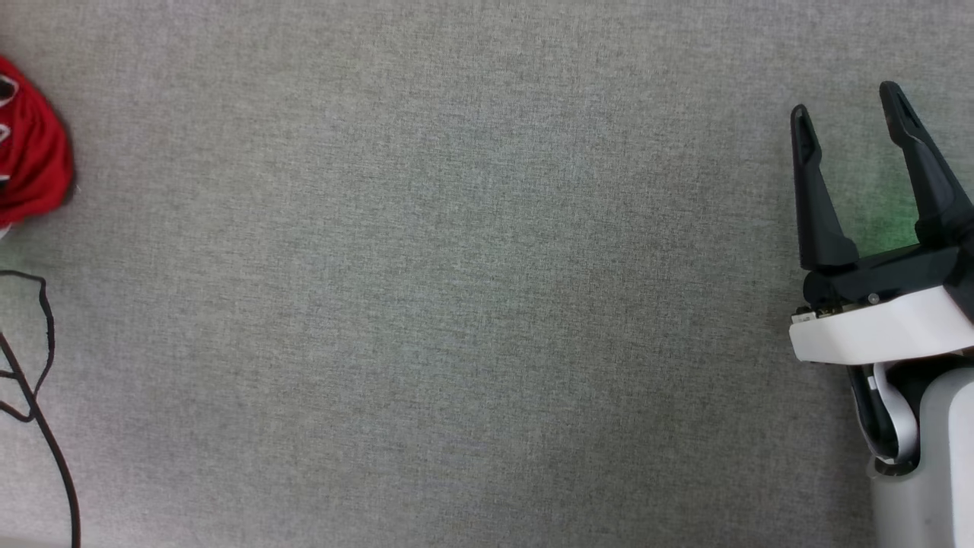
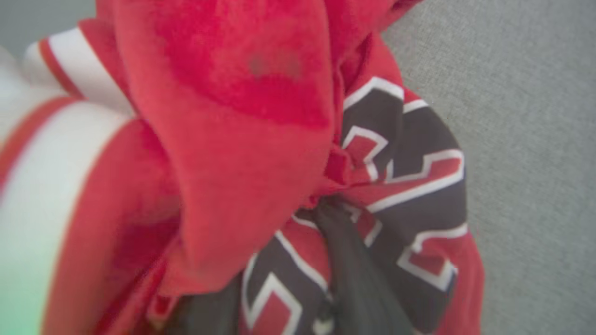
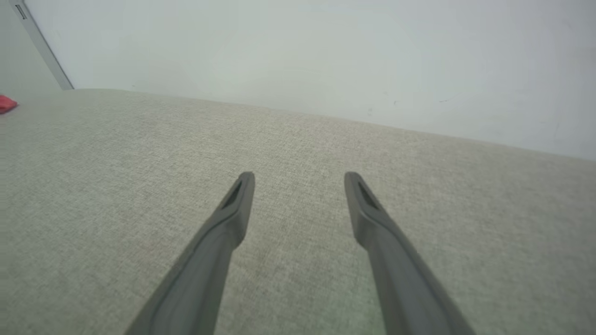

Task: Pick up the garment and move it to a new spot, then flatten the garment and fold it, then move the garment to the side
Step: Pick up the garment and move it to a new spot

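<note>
A: Where's the garment (image 1: 34, 144)?

B: Far left of the head view, bunched in a heap on the gray cloth-covered counter (image 1: 472, 304) and cut off by the frame edge. In the right wrist view it's a red scrap at the far left, well apart from that arm.

A: Left end effector (image 2: 279, 260)?

B: It's right in the fabric. The left wrist view is mostly crumpled red cloth, with white and red stripe trim on the left and black print with white outlines on the right. 1 dark finger (image 2: 358, 279) comes up from the bottom edge and its tip disappears into a fold. A 2nd dark shape sits at bottom left, under the red cloth.

A: Clamped on it?

B: Can't tell. Cloth covers the tips and the close focus is soft. The fingers touch the fabric.

A: Right end effector (image 1: 845, 99)?

B: Spread wide and holding nothing. It's at the right edge of the head view with its 2 fingers pointing up the frame, over bare counter. There's a faint green glow (image 1: 890, 213) on the cloth between the fingers. Its wrist view shows only gray counter between the tips, with a pale wall (image 3: 298, 51) behind.

A: Anything else on the counter?

B: A thin black cable (image 1: 46, 426) at lower left, looped below the garment and apart from it.
</note>
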### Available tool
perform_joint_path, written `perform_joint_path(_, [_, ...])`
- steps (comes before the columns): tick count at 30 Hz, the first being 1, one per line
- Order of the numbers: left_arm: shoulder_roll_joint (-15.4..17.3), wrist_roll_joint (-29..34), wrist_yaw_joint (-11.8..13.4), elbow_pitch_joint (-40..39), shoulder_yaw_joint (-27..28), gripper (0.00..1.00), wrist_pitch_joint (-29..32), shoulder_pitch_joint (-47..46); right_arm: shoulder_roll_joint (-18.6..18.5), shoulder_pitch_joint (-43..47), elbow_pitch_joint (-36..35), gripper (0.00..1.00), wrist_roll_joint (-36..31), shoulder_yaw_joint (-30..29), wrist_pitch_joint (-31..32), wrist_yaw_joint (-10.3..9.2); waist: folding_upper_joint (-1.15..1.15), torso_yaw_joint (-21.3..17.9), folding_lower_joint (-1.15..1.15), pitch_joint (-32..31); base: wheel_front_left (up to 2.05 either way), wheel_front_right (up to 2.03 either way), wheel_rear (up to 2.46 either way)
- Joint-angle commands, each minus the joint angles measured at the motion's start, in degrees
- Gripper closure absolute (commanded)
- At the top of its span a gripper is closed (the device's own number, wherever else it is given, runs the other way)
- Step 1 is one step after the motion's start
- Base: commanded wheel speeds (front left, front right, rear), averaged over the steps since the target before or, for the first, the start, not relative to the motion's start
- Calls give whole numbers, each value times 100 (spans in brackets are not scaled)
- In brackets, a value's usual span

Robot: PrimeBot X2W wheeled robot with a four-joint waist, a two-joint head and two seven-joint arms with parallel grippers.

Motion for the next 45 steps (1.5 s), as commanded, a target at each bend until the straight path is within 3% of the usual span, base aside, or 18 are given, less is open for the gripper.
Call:
perform_joint_path(1, [-210,36,19,194,-117,100,108,363,-7,-113,-21,0,-7,-1,-35,-4,0,5,0,-72,0,0,0])
perform_joint_path(6, [-27,235,-74,-36,-287,100,-313,291,31,-9,63,0,14,-47,-109,-4,0,55,0,-429,0,0,0])
perform_joint_path(17, [74,800,-167,-466,-785,100,-1728,466,209,595,530,0,162,-172,-308,-4,0,148,0,-1900,0,0,0])
perform_joint_path(24, [-215,1161,-49,-657,-1092,100,-2742,813,281,1133,623,0,250,-408,-311,-4,0,119,0,-2661,0,0,0])
perform_joint_path(32, [-713,1213,-10,-1115,-1351,100,-3354,1410,291,1647,568,0,481,-610,-222,-4,0,-186,0,-3200,0,0,0])
perform_joint_path(40, [-1228,1095,-24,-2058,-1698,100,-3265,2143,290,1884,466,0,550,-658,-132,-4,0,-730,0,-3316,0,0,0])
perform_joint_path(45, [-1535,1098,-96,-2735,-2209,100,-2970,2486,290,1888,429,0,598,-638,-92,-4,0,-1141,0,-3233,0,0,0])
